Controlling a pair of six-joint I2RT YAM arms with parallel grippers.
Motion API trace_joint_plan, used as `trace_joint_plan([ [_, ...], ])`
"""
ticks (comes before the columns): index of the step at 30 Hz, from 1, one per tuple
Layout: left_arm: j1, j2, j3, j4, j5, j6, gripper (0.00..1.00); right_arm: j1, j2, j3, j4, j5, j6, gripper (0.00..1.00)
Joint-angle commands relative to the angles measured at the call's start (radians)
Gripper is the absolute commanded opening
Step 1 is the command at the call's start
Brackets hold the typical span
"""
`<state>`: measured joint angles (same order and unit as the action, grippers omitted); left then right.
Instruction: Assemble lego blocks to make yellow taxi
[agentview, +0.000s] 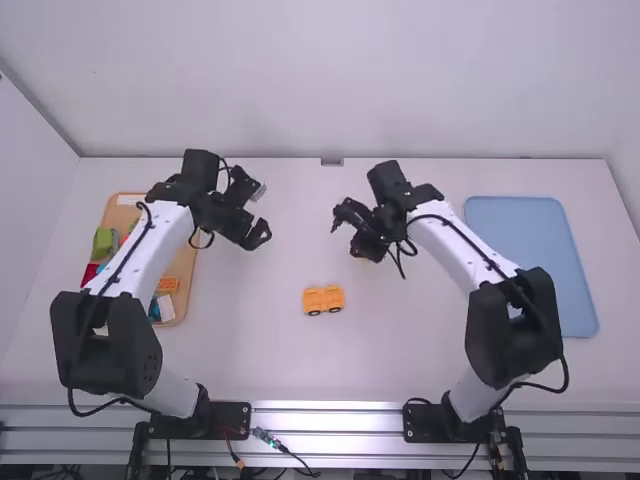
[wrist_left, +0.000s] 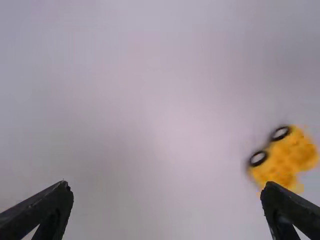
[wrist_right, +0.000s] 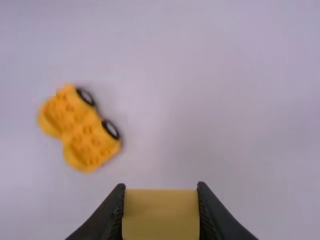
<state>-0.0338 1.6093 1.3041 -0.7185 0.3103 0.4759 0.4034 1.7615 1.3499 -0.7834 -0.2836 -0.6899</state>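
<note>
White table (agentview: 270, 370), with the left arm (agentview: 145, 250) and the right arm (agentview: 455, 248) reaching over it. A blue tray (agentview: 530, 265) lies at the right and a wooden box (agentview: 185, 270) of mixed bricks at the left. The left gripper (wrist_left: 166, 186) has its fingers spread wide, holding nothing; the right gripper (wrist_right: 160, 186) is closed on a dull yellow block (wrist_right: 161, 215). The orange-yellow taxi body (agentview: 323, 299) sits on the table between the arms, studs up, well apart from both grippers. Its small black wheels (wrist_right: 85, 96) are the likely trouble: pressed from above with no second gripper bracing it, the body could roll or turn. It lies at a slant to the held block in the right wrist view, so lowering without turning to match might miss the studs, and an off-centre push could tip it or leave the block half seated.
</note>
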Motion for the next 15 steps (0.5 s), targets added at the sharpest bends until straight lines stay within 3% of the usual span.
trace_joint_plan([
  [1, 0.003, -0.010, 0.016, -0.004, -0.105, 0.176, 0.99, 0.040, 0.019, 0.024, -0.035, 0.144, -0.134, 0.00],
  [7, 0.082, -0.034, 0.015, 0.008, 0.090, 0.396, 0.99, 0.108, 0.067, 0.024, -0.012, 0.152, -0.182, 0.00],
  [9, 0.158, -0.051, 0.015, -0.040, 0.256, 0.594, 0.99, 0.145, 0.100, 0.027, 0.013, 0.154, -0.195, 0.00],
  [15, 0.370, -0.068, 0.015, -0.131, 0.457, 0.756, 0.99, 0.260, 0.204, 0.138, -0.041, 0.174, -0.214, 0.00],
])
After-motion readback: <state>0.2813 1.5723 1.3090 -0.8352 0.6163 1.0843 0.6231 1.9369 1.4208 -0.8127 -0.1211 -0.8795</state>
